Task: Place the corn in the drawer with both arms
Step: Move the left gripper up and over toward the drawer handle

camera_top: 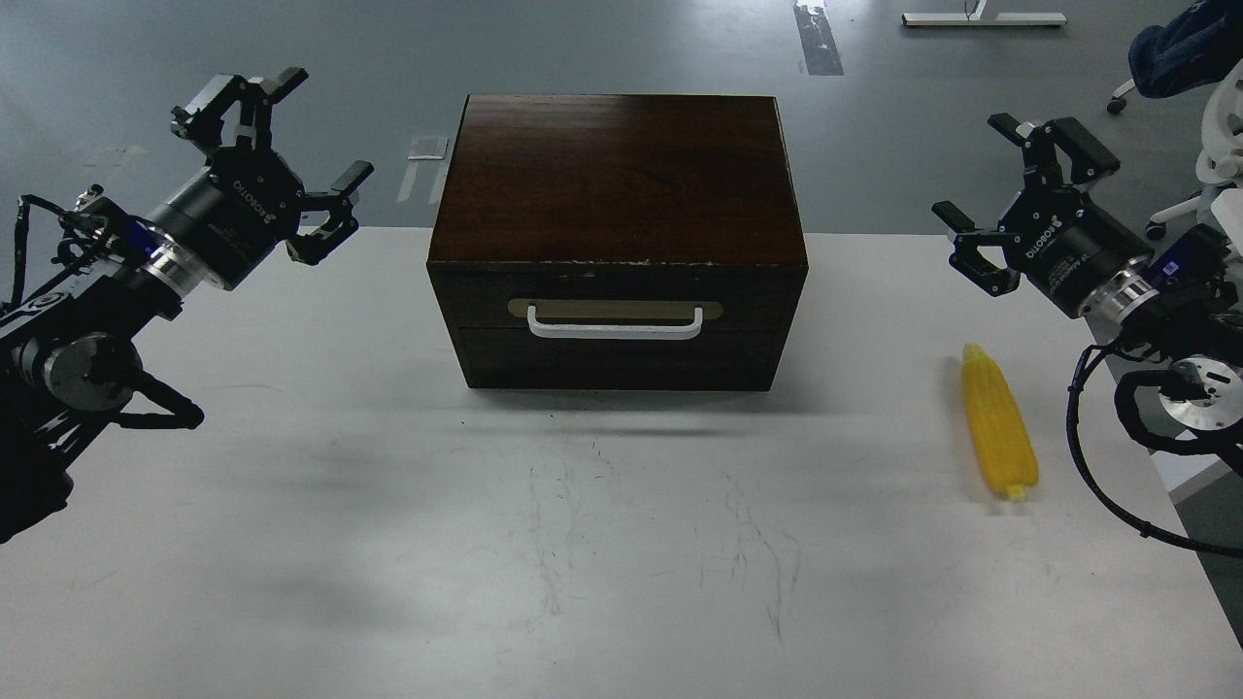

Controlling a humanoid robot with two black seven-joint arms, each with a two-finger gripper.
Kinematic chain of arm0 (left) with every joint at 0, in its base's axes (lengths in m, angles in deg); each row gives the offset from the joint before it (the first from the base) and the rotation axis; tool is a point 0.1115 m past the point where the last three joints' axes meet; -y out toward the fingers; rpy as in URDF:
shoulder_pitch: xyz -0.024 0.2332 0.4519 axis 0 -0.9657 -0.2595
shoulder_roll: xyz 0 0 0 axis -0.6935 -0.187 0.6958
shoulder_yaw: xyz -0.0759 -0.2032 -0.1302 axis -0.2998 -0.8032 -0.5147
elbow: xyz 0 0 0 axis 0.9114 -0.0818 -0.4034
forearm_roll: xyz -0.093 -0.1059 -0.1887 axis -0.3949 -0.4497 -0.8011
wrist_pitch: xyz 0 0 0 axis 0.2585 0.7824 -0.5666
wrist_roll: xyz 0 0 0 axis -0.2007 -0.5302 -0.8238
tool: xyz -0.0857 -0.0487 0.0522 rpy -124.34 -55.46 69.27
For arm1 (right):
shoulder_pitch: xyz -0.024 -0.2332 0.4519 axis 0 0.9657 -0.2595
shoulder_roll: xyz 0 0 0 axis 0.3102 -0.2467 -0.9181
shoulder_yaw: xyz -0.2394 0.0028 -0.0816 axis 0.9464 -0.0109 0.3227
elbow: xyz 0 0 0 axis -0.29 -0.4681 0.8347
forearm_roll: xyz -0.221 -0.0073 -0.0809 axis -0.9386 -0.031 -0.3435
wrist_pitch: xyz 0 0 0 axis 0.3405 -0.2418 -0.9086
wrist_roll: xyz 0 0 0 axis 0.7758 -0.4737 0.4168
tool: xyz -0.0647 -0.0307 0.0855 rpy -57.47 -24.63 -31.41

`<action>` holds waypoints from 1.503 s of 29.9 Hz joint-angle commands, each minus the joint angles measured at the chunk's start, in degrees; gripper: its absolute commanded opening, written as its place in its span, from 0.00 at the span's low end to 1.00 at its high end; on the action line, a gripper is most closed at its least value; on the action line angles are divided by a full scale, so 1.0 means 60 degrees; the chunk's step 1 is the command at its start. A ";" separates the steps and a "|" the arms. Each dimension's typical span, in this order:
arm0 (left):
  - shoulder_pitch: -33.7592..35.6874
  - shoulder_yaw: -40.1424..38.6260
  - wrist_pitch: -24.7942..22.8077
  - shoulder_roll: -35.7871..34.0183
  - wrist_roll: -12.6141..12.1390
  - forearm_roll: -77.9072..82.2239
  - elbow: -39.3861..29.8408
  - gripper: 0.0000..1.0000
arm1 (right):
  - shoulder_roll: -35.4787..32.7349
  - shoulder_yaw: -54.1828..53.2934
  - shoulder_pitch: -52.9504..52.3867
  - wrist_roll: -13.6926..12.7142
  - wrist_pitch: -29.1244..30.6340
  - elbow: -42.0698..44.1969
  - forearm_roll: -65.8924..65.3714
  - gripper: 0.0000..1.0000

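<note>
1. Tabletop first: you are looking at a white, scuffed table (388, 544) with fine dark scratches toward 6 o'clock, and grey floor beyond its far edge.
2. At 12 o'clock stands the dark brown wooden box (619, 175); its drawer (618, 330), with a white bar handle (615, 325) on a tan plate, faces you and sits flush with the front.
3. At 3 o'clock the bright yellow tapered plastic-looking corn cob (997, 422) lies flat on the table, well apart from the box, pointed tip away from you.
4. Your left gripper (291, 165) hangs at 10 o'clock, fingers spread wide, holding nothing.
5. Your right gripper (1010, 184) hangs at 2 o'clock above and beyond the corn, fingers likewise spread wide and empty.
6. White lettering reading "ROBOTIQ" shows on both gripper bodies; the smaller print beside it is too fine to read.
7. At 2 o'clock a white office chair (1219, 146) with dark blue cloth on it is cut off by the edge.
8. Both arms are cut off at the sides, and the drawer's inside is hidden.
</note>
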 commanded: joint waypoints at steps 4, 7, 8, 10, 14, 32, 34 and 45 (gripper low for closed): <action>0.0002 -0.0053 0.0000 -0.0131 -0.0003 -0.0014 -0.0003 0.98 | -0.0058 -0.0044 0.0007 0.0009 0.0000 -0.0001 0.0001 1.00; 0.0031 -0.0068 0.0000 -0.0146 0.0011 -0.0015 0.0011 0.98 | -0.0072 -0.0074 0.0007 0.0009 0.0000 -0.0001 0.0001 1.00; 0.0046 -0.0068 0.0000 -0.0175 0.0011 -0.0015 0.0011 0.98 | -0.0087 -0.0074 0.0007 0.0009 0.0000 -0.0001 0.0001 1.00; 0.0221 -0.0039 0.0000 -0.0394 0.0026 0.0000 0.0055 0.98 | -0.0175 -0.0103 0.0022 0.0009 0.0000 -0.0001 0.0001 1.00; 0.0718 -0.0053 0.0000 -0.0658 0.0040 0.0015 0.0070 0.98 | -0.0219 -0.0133 0.0022 0.0009 0.0000 -0.0015 0.0001 1.00; 0.5025 0.0254 0.0000 -0.0352 0.0275 0.8931 -0.1950 0.98 | -0.0351 -0.0162 -0.0007 0.0009 0.0000 -0.0030 0.0001 1.00; 0.5216 0.0255 0.0000 0.0014 0.0275 1.0206 -0.2565 0.98 | -0.0380 -0.0176 -0.0007 0.0009 0.0000 -0.0030 0.0001 1.00; 0.6929 0.2918 0.0000 0.1699 0.0957 1.5612 -0.3622 0.98 | -0.0570 -0.0206 0.0007 0.0009 0.0000 -0.0030 0.0001 1.00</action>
